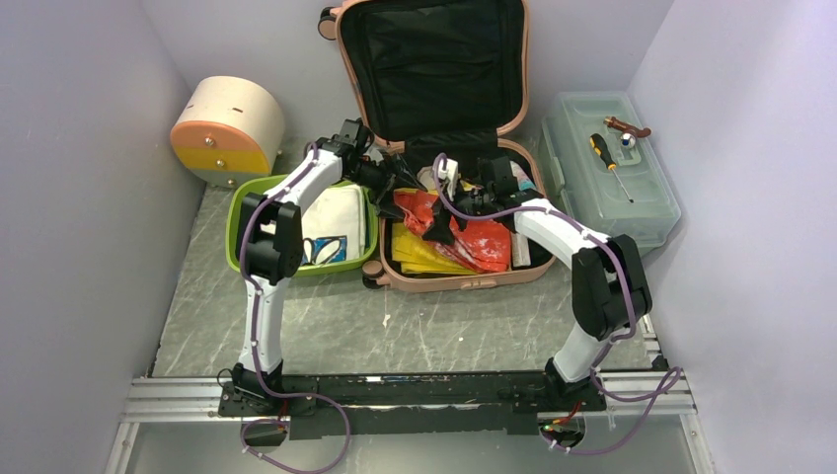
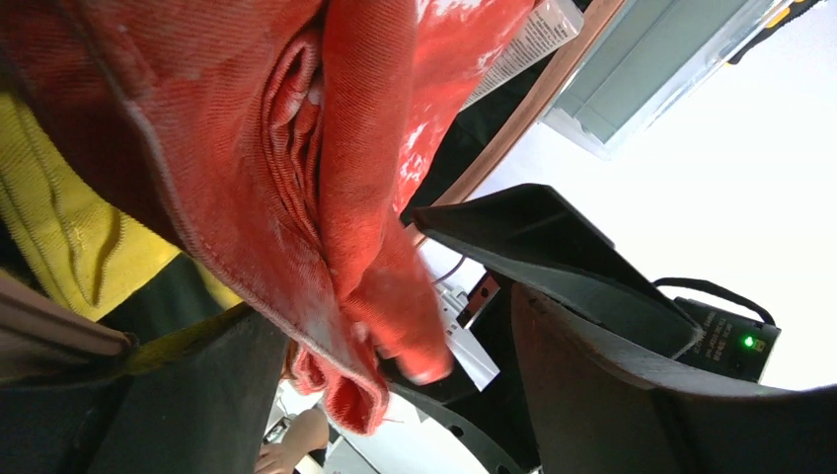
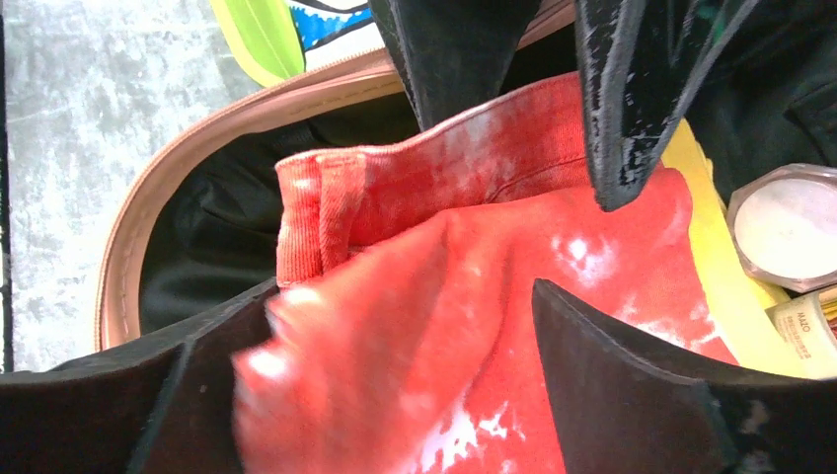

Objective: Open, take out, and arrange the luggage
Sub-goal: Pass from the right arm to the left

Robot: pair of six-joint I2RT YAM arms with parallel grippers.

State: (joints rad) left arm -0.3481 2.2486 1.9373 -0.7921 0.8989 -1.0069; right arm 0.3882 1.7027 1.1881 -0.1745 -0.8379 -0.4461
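The salmon-pink luggage [image 1: 454,281] lies open, its black-lined lid [image 1: 434,69] leaning on the back wall. A red cloth [image 1: 474,237] lies on yellow items [image 1: 419,252] inside it. Both grippers reach into the case from either side. My left gripper [image 1: 400,188] [image 2: 390,306] is open, and a fold of the red cloth [image 2: 247,148] hangs between its jaws. My right gripper [image 1: 459,202] [image 3: 403,296] is open too, with a blurred part of the red cloth [image 3: 444,197] between its jaws. Just beyond it, the left gripper's fingers [image 3: 622,99] straddle the cloth's hem.
A green tray [image 1: 237,222] holding a white bag [image 1: 331,222] sits left of the case. A cream half-round box [image 1: 225,128] stands at the back left. A translucent toolbox [image 1: 632,207] with a screwdriver [image 1: 610,163] on top stands on the right. A small jar [image 3: 790,232] lies in the case.
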